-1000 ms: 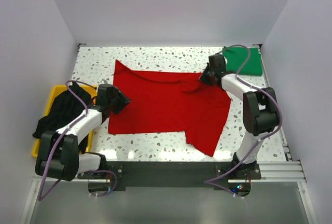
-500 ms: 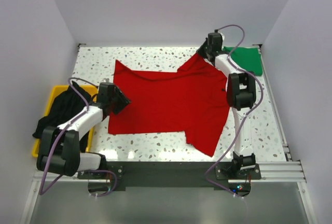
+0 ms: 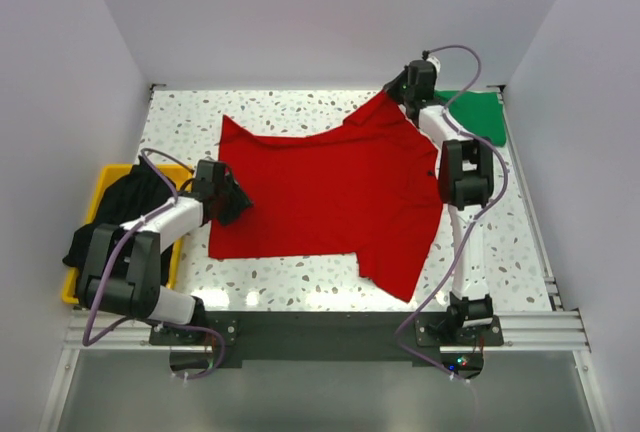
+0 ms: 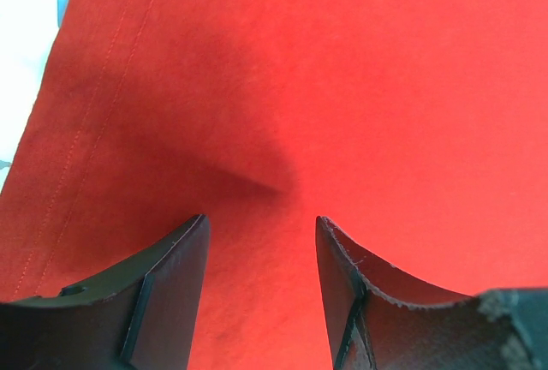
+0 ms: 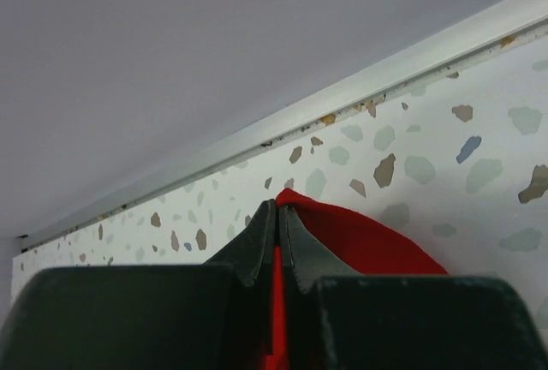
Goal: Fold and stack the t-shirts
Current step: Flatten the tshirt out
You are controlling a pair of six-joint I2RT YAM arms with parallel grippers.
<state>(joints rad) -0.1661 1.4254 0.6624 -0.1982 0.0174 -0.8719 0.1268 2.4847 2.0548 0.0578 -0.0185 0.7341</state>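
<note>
A bright red t-shirt (image 3: 330, 192) lies spread across the middle of the speckled table. My right gripper (image 3: 397, 92) is shut on its far right corner (image 5: 342, 229) and holds that cloth stretched out close to the table's back edge. My left gripper (image 3: 238, 204) is open over the shirt's left edge, its fingers (image 4: 167, 289) apart with red cloth (image 4: 342, 87) beneath and between them. A folded green t-shirt (image 3: 478, 114) lies at the back right corner. A black t-shirt (image 3: 118, 214) is heaped in a yellow bin at the left.
The yellow bin (image 3: 84, 214) sits at the table's left edge. The back wall and its rail (image 5: 360, 87) run just behind the right gripper. Bare speckled tabletop (image 3: 290, 274) shows in front of the red shirt.
My right gripper has carried the red shirt's corner from the middle right up toward the back edge, spreading that part out. My left gripper has stayed at the shirt's left edge.
</note>
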